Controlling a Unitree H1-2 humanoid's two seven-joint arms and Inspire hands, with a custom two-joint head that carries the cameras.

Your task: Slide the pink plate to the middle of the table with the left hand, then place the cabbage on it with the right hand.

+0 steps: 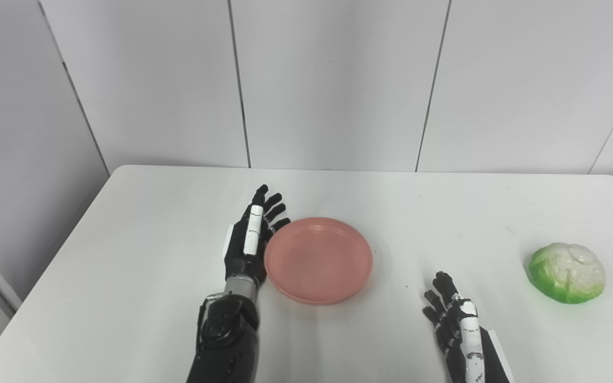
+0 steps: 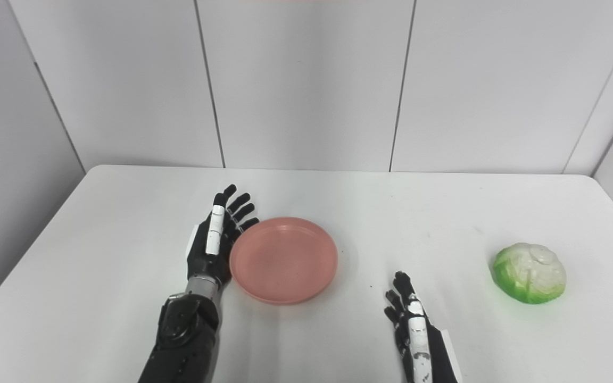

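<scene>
A round pink plate (image 1: 318, 259) lies near the middle of the white table (image 1: 152, 223), empty. My left hand (image 1: 252, 239) stands on edge against the plate's left rim, open, fingers stretched away from me. The cabbage (image 1: 567, 272), green with a pale white top, rests on the table at the right. Close to the front edge my right hand (image 1: 458, 324) is open, fingers straight, holding nothing, well left of the cabbage and right of the plate.
Grey wall panels (image 1: 333, 80) rise just behind the table's far edge. The table's rounded left corner and left edge fall away toward the floor. Bare tabletop lies between the plate and the cabbage.
</scene>
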